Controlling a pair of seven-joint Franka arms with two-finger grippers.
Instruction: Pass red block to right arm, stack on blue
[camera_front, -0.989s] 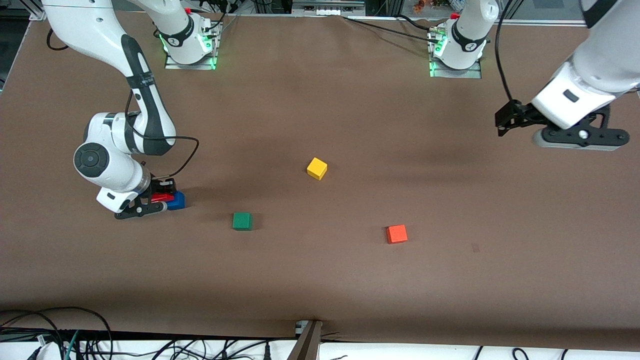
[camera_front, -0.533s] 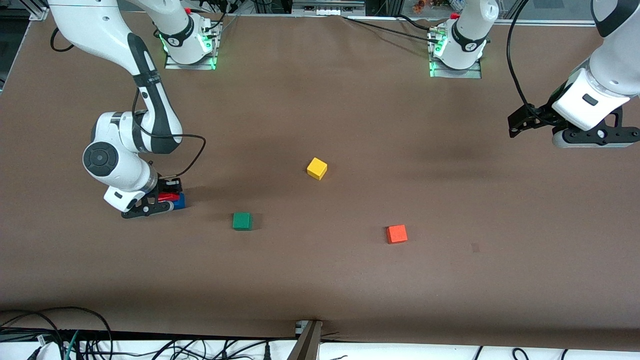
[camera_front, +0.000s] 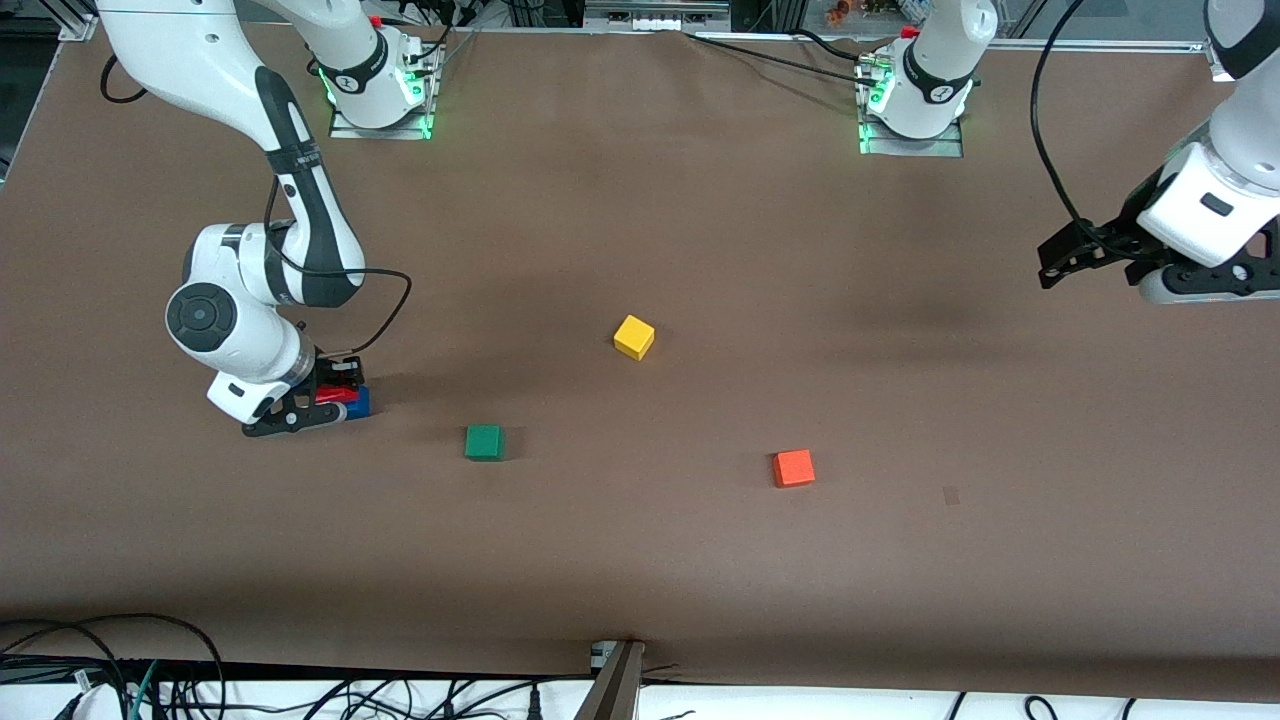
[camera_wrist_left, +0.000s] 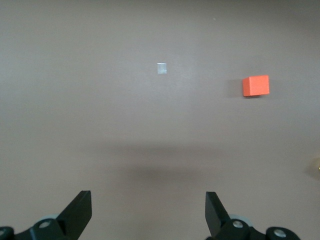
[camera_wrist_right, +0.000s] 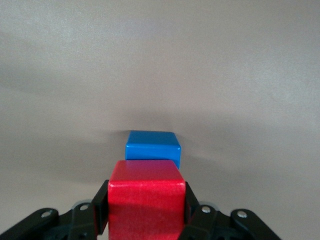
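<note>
My right gripper (camera_front: 334, 397) is shut on the red block (camera_front: 337, 396), low over the table at the right arm's end. The blue cube (camera_front: 359, 403) sits on the table right beside and partly under the red block. I cannot tell whether the two touch. In the right wrist view the red block (camera_wrist_right: 146, 205) fills the space between the black fingers (camera_wrist_right: 99, 207), with the blue cube (camera_wrist_right: 152, 146) just past it. My left gripper (camera_front: 1066, 262) is open and empty, up in the air over the left arm's end of the table; it also shows in the left wrist view (camera_wrist_left: 147, 200).
A yellow cube (camera_front: 634, 337) lies mid-table. A green cube (camera_front: 484, 442) lies nearer the front camera, toward the right arm's end. An orange cube (camera_front: 793, 467) lies toward the left arm's end and shows in the left wrist view (camera_wrist_left: 256, 85).
My left arm has drawn back toward its own end of the table, still open. My right gripper shifted the red block slightly over the blue cube, then held still.
</note>
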